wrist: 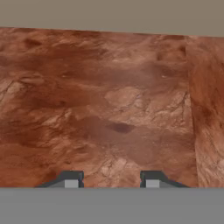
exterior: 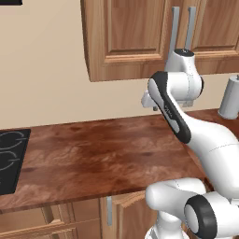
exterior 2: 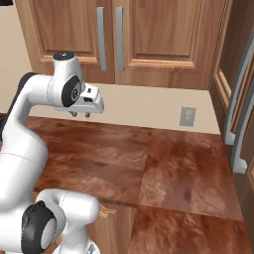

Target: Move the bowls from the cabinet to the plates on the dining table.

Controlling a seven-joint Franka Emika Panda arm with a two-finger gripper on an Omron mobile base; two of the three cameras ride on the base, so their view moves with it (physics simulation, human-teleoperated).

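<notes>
While your claw (exterior 2: pixel 81 114) hung over the counter (exterior 2: pixel 163 163), part-open and empty, the cabinet (exterior 2: pixel 149 34) stood shut. You risked striking its handle (exterior 2: pixel 119 37) if you rose blind.

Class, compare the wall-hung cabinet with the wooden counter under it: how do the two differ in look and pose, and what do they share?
The cabinet hangs on the wall with upright raised-panel doors; the counter lies flat below it.
The cabinet carries long grey bar handles; the counter top has none, though a black stovetop is set into it.
The cabinet wood is lighter and evenly grained; the counter is darker, reddish and swirled.
Both are brown wood.
</notes>
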